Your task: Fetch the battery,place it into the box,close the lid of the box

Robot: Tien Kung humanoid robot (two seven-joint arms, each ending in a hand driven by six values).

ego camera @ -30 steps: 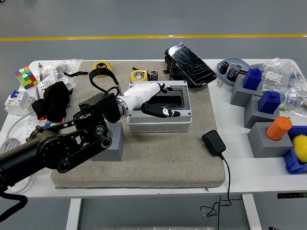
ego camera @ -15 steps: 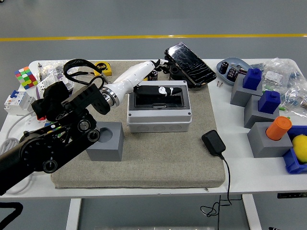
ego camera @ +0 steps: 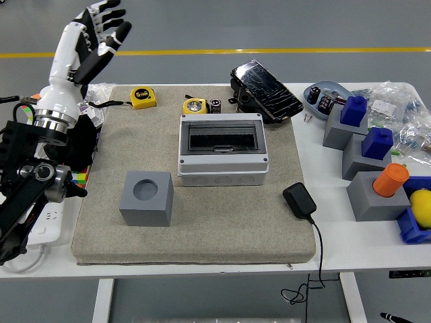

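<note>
Fingers (ego camera: 101,20) of the left hand (ego camera: 84,44) are spread wide and hold nothing; the hand is raised high at about ten o'clock in the head view, above the far left corner of the desk (ego camera: 323,259) and well apart from everything on it. The right hand is not in view except for a fingertip at the bottom right corner.

The box (ego camera: 223,149) sits near the middle of the grey mat (ego camera: 202,229), and its dark-windowed lid (ego camera: 224,138) lies flat within the frame, so the box looks closed. Through the tinted window I cannot tell whether a battery lies inside. One small dark cylinder that may be a battery (ego camera: 215,105) stands just beyond the box at twelve o'clock, beside a yellow tape measure (ego camera: 195,105); more dark cylinders lie in a blue dish (ego camera: 323,93) at about two o'clock from the box.

Judging by the closed lid and the empty, lifted hand, the task looks finished or very near it: the closing step appears done, and the only doubt is the fetching and placing, which the tinted lid hides. If a battery is inside, nothing is left but to bring the arm to rest. If not, the lid would have to be opened again.

A grey cube (ego camera: 147,197) with a round hole sits at eight o'clock from the box, untouched.
</note>
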